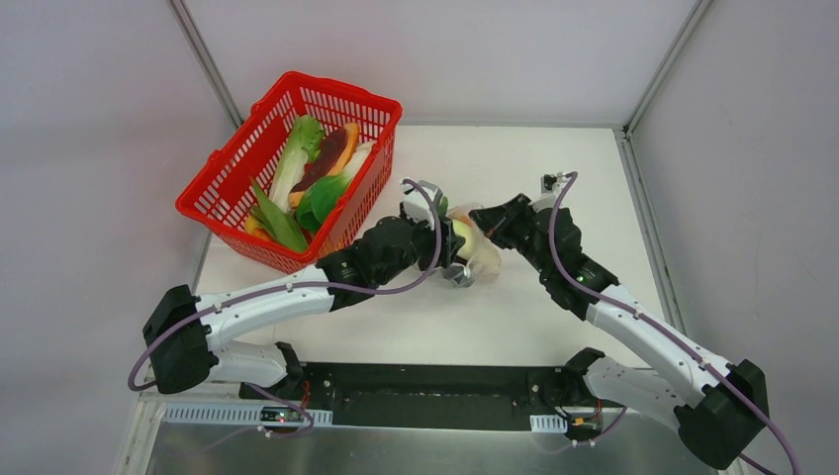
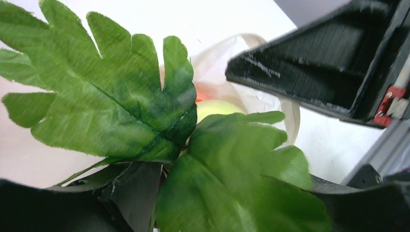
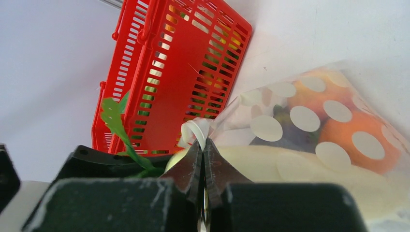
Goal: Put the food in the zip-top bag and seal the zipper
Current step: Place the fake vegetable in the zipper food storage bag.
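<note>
Right pincer (image 3: pixel 203 159) pinches bag (image 3: pixel 309 121) rim, mouth facing leafy radish (image 2: pixel 227 159).

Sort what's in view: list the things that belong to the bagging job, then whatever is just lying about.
Job:
zip-top bag, its edge pinched by the right gripper
leafy green piece at the left gripper
orange fruit inside the bag
produce waiting in the basket

Lying about:
red basket
</note>
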You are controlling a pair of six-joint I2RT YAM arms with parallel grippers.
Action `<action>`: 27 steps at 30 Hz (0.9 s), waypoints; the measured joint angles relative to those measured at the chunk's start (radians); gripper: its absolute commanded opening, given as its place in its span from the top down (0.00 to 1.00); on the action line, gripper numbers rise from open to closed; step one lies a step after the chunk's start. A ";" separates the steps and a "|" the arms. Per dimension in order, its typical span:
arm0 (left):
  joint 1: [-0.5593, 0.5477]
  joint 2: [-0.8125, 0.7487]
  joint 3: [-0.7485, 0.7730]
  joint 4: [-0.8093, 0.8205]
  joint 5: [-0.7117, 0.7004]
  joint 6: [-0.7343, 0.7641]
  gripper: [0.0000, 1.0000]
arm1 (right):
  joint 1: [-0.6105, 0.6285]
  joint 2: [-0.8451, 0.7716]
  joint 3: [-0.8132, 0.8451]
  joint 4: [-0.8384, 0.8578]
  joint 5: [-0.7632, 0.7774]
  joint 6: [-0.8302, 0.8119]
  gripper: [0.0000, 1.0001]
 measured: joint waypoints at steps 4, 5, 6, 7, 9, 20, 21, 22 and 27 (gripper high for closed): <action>0.000 0.033 -0.002 -0.008 0.069 -0.017 0.76 | -0.003 0.000 0.000 -0.001 0.001 0.000 1.00; 0.000 0.035 -0.002 -0.014 0.077 -0.017 0.72 | -0.003 0.000 0.000 -0.001 0.001 0.000 1.00; 0.000 0.035 -0.002 -0.021 0.085 -0.017 0.70 | -0.003 0.000 0.000 -0.001 0.001 0.000 1.00; 0.000 0.037 -0.001 -0.031 0.095 -0.016 0.68 | -0.004 0.000 0.000 -0.001 0.001 0.000 1.00; 0.000 0.045 0.008 -0.049 0.105 -0.015 0.61 | -0.005 0.000 0.000 -0.001 0.002 0.000 1.00; 0.000 -0.042 0.035 -0.220 0.119 0.042 0.20 | -0.017 -0.009 0.000 -0.003 0.009 -0.002 1.00; 0.000 -0.063 0.043 -0.246 0.119 0.050 0.20 | -0.019 -0.011 0.000 -0.003 0.010 -0.002 1.00; 0.000 -0.079 0.051 -0.259 0.119 0.054 0.20 | -0.021 -0.011 0.000 -0.003 0.009 -0.003 1.00; 0.000 -0.134 0.078 -0.275 0.118 0.060 0.20 | -0.023 -0.011 0.000 -0.004 0.004 -0.003 1.00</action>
